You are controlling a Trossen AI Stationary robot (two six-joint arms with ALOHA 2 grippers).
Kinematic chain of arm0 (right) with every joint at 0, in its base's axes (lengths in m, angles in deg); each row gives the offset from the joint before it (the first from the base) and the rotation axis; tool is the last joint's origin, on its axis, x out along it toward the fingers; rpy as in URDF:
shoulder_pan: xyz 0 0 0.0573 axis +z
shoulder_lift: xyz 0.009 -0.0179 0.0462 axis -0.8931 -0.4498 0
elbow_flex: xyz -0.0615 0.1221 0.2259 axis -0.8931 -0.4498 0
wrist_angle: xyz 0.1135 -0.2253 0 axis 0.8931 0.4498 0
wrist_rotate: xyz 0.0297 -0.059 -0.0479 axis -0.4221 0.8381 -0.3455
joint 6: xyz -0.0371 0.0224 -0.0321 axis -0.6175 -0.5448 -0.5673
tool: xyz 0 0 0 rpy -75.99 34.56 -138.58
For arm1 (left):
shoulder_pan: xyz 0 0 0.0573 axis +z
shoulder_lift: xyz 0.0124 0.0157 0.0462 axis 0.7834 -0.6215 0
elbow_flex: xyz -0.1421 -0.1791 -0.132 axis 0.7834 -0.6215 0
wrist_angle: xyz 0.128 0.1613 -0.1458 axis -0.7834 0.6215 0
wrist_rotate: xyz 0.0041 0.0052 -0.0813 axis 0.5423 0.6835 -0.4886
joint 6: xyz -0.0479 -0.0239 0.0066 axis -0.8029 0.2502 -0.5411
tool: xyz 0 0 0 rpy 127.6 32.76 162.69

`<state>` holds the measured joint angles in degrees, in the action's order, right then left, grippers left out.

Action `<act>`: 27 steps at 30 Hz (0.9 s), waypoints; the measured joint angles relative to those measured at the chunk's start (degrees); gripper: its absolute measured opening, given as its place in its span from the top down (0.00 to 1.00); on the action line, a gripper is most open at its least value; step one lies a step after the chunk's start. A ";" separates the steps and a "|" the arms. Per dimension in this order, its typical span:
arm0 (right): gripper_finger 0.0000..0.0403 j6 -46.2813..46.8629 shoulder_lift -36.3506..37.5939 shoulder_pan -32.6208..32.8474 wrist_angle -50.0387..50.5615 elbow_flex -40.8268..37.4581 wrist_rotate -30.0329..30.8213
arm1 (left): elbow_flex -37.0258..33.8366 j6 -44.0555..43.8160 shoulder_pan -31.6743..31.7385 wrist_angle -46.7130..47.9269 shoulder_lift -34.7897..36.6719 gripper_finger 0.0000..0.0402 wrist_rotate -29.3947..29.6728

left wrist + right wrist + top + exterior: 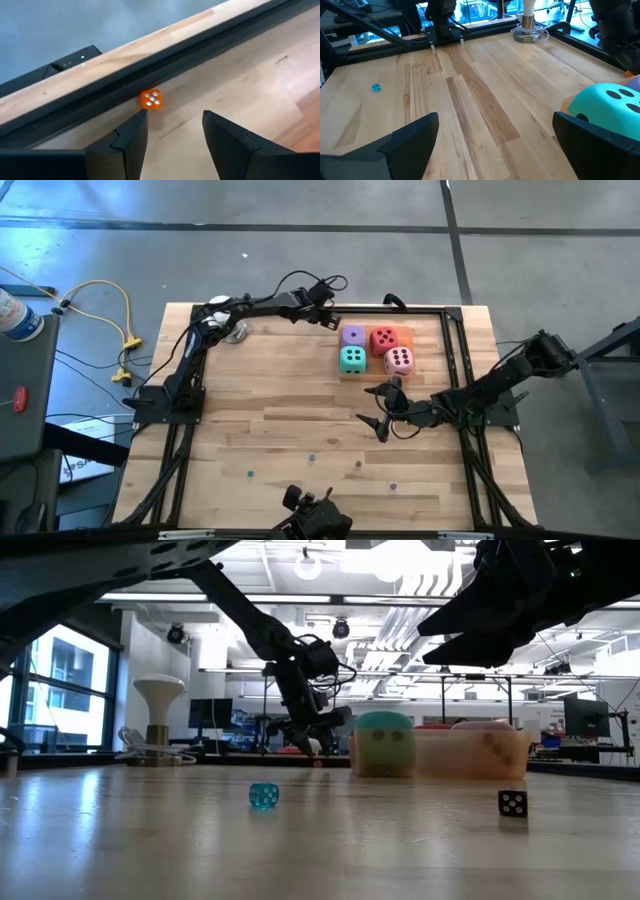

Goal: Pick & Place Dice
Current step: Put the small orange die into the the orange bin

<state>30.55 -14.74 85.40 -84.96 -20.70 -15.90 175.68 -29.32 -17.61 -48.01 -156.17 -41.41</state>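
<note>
Four soft dice sit in a shallow orange tray on the table in a tight square at the far middle: purple (352,335), red (384,340), teal (352,360) and pink (398,360). My right gripper (373,408) hovers open just near of them, with nothing between its fingers. Its wrist view shows the teal die (605,102) beside one finger. My left gripper (333,320) stands open at the far rail, left of the purple die. Just beyond its fingertips (175,130) a tiny orange die (151,98) lies on the wood against the black rail (165,65).
Tiny dice and beads lie scattered on the near half, among them a blue one (263,795) and a black one (512,802). A white lamp-like stand with a coiled cable (158,710) sits at the far left. The orange tray (406,335) shows beside the red die.
</note>
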 joint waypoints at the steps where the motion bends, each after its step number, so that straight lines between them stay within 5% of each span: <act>1: 0.05 0.07 0.00 0.00 0.00 0.00 0.00 | 0.00 0.02 -0.09 0.02 0.00 0.55 -0.02; 17: 0.05 0.14 0.00 0.00 0.02 0.00 -0.02 | 0.04 -5.42 2.44 -0.95 -0.90 0.55 -1.27; 24: 0.05 0.14 0.00 0.00 -0.02 0.00 -0.01 | 1.05 -10.09 5.26 -1.19 -3.41 0.55 -13.23; 27: 0.05 0.10 0.00 0.00 0.08 0.00 0.20 | 1.29 -8.51 5.30 -1.38 -3.53 0.55 -13.42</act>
<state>30.65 -14.74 85.40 -84.88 -20.70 -15.70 176.97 -37.83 -12.31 -49.38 -159.70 -54.83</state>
